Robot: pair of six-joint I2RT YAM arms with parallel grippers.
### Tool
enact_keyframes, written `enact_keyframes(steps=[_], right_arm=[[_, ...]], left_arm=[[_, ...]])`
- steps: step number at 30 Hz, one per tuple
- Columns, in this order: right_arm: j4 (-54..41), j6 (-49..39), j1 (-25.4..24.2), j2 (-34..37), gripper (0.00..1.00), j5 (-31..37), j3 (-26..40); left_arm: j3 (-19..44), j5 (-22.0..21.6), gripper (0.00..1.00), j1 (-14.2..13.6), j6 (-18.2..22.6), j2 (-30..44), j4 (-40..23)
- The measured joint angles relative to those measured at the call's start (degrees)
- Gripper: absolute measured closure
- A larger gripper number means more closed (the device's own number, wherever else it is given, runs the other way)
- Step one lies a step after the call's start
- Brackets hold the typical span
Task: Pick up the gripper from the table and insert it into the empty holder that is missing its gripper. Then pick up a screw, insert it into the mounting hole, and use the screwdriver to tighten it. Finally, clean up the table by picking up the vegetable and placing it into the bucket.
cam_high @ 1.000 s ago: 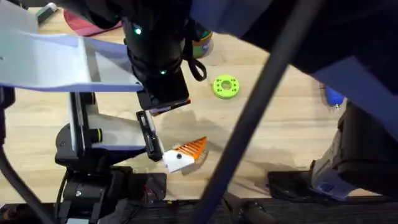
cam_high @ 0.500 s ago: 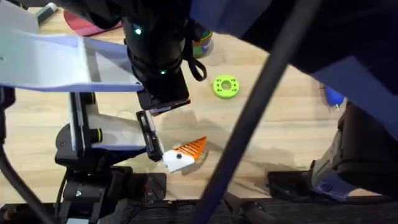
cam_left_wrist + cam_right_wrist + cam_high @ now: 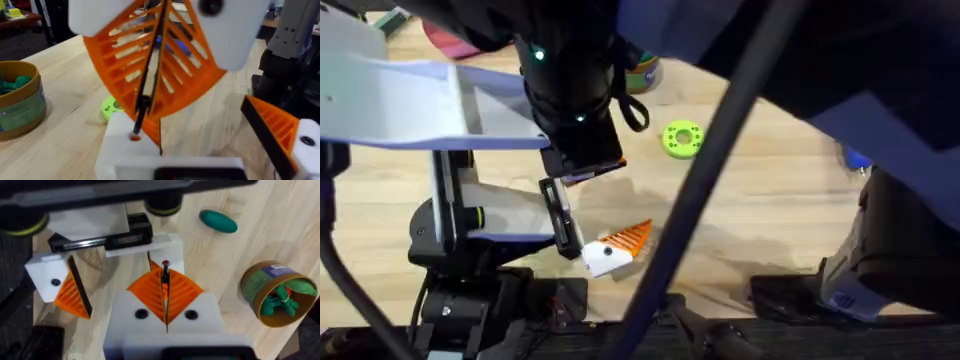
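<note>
My right gripper (image 3: 165, 299) is shut on a thin dark screw (image 3: 165, 277). The screw's reddish end meets a hole in the white holder (image 3: 150, 245). The left wrist view shows the same right gripper (image 3: 155, 75), with the screw (image 3: 145, 95) reaching the hole in the holder (image 3: 125, 145). My left gripper (image 3: 105, 265) stands open; one finger is the holder and the other carries an orange tip (image 3: 70, 292). The loose orange gripper sits in the holder. The dark green vegetable (image 3: 218, 221) lies on the table near the bucket (image 3: 277, 292). A blue end of the screwdriver (image 3: 857, 158) shows at the right.
A bright green ring (image 3: 682, 138) lies mid-table, past the left arm's orange-tipped finger (image 3: 618, 245). The bucket (image 3: 20, 105) holds green toy pieces. A white frame (image 3: 410, 100) stands at the left. The right arm crosses the overhead view as a large dark blur.
The blurred right arm has shifted slightly left in the overhead view. The left arm and the things on the table have not moved.
</note>
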Motion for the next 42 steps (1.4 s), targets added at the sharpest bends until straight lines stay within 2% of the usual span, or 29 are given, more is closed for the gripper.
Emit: enact_keyframes(steps=[42], right_arm=[[-0.12,0.26,-0.17,2.59,0.991,0.00,0.00]], left_arm=[[0.00,0.00,0.014,0.00,-0.01,0.00,0.00]])
